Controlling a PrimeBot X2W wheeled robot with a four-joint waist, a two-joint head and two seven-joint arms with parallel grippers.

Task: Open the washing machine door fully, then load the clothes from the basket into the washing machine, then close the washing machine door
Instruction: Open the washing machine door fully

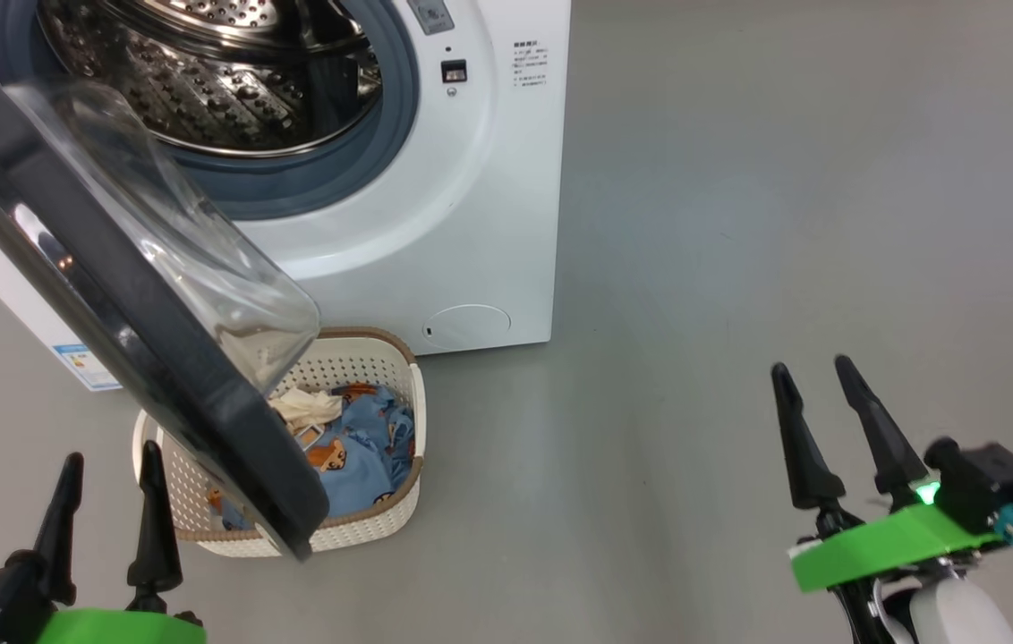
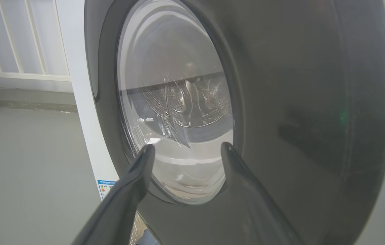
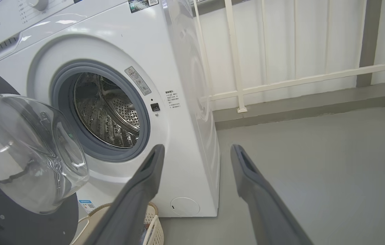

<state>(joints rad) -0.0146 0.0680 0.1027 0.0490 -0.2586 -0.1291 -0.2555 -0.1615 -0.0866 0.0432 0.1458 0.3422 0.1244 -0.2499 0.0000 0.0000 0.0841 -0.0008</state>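
Currently the washing machine door (image 1: 113, 304) stands swung out from the washing machine (image 1: 471, 224), hinge side on my left. It has a glossy black rim, and its clear glass bowl bulges toward the steel drum (image 1: 202, 80). In the head view its lower edge overhangs the basket (image 1: 361, 365) and hides the basket's left part, so it blocks access there. The basket sits on the floor (image 1: 739, 224) just in front of the machine, near the round flap (image 1: 468, 326). The clothes (image 1: 363, 447) lie inside it: light blue with orange prints, plus a cream cloth. Left gripper (image 1: 111, 452): fingers spread wide, holding nothing, facing the door's outer side. Right gripper (image 1: 811, 363): fingers also wide apart, empty, over bare floor well right of the basket.
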